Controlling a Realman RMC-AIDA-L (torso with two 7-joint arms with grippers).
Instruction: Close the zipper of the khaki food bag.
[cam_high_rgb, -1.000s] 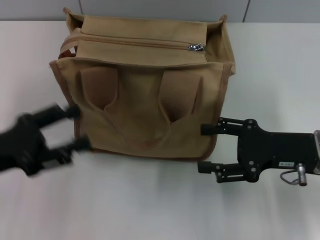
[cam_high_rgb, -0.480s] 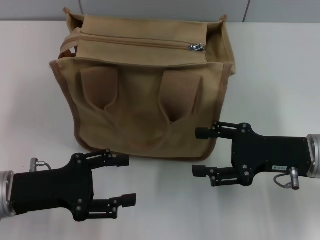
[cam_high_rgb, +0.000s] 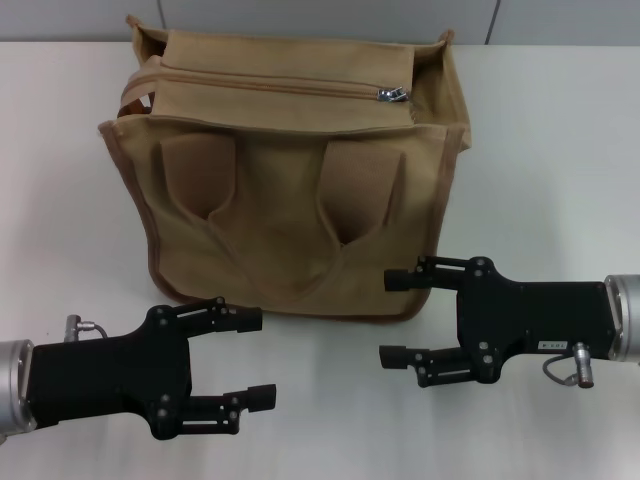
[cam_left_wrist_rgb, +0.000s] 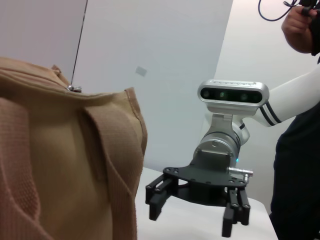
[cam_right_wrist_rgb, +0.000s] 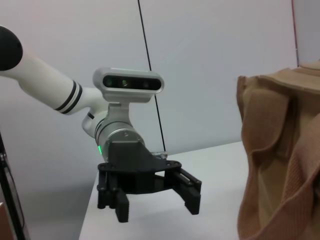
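The khaki food bag (cam_high_rgb: 290, 190) stands on the white table, its two handles hanging down the near side. The zipper (cam_high_rgb: 270, 84) runs along its top panel, with the silver pull (cam_high_rgb: 392, 95) near the right end. My left gripper (cam_high_rgb: 255, 357) is open and empty on the table in front of the bag's left corner. My right gripper (cam_high_rgb: 393, 318) is open and empty in front of the bag's lower right corner. The left wrist view shows the bag (cam_left_wrist_rgb: 65, 165), the pull (cam_left_wrist_rgb: 74, 88) and the right gripper (cam_left_wrist_rgb: 192, 212). The right wrist view shows the bag (cam_right_wrist_rgb: 285, 155) and the left gripper (cam_right_wrist_rgb: 157, 206).
The white table (cam_high_rgb: 560, 150) stretches to both sides of the bag and in front of it. A grey wall (cam_high_rgb: 330, 18) runs behind the table. A person (cam_left_wrist_rgb: 300, 150) stands at the edge of the left wrist view.
My left arm has swung back from the bag's left side to the front of the table and settled there. My right gripper has drifted slightly left and down.
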